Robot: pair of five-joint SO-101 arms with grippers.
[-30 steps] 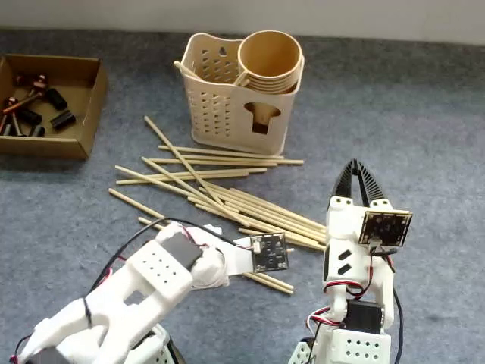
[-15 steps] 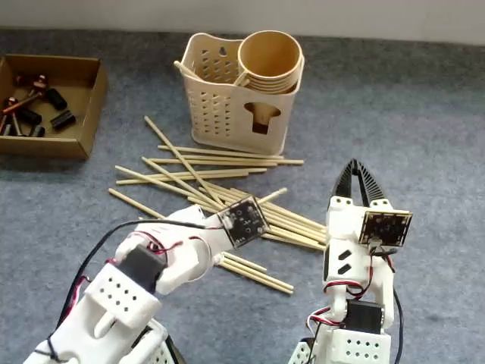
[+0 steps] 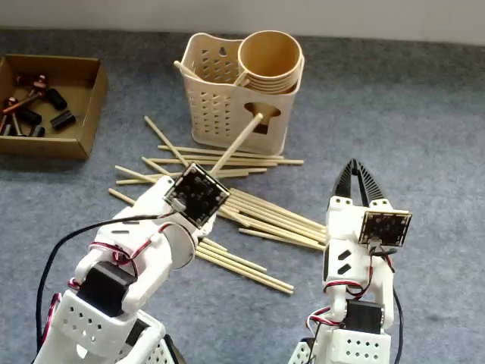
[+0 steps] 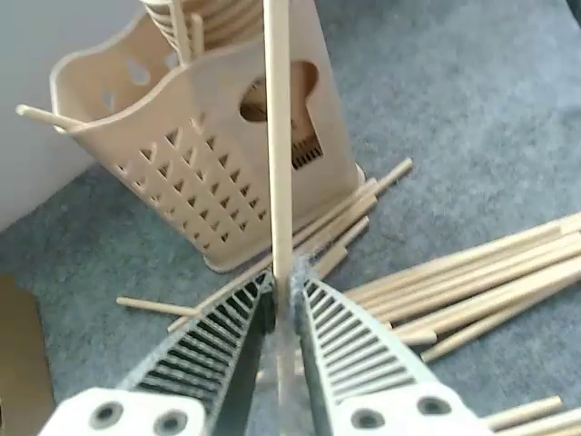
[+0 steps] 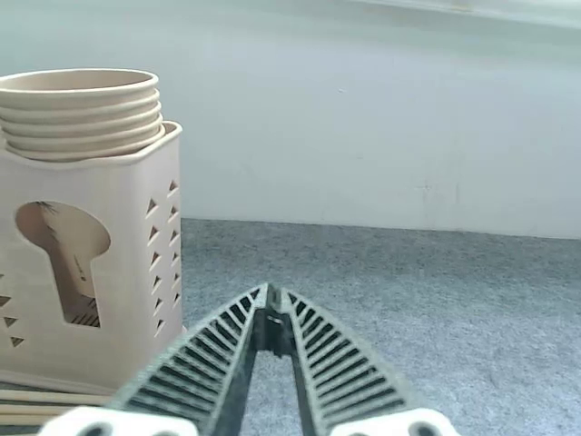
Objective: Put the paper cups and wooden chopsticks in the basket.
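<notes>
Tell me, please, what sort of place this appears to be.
Likely a robotics test bench: a grey felt-covered table, a cardboard box of small hardware parts, and a left arm and right arm side by side.

Three cameras, all turned toward the basket (image 3: 239,95)
The high view is taken from above and behind both arms, looking down on the basket from well off; the left wrist view is taken along the left gripper (image 4: 283,289), near the basket and tilted down at its cut-out side; the right wrist view is taken along the right gripper (image 5: 270,304), low and level with that side; the cut-out side and the chopsticks (image 3: 258,216) at its foot are shared by all three.
</notes>
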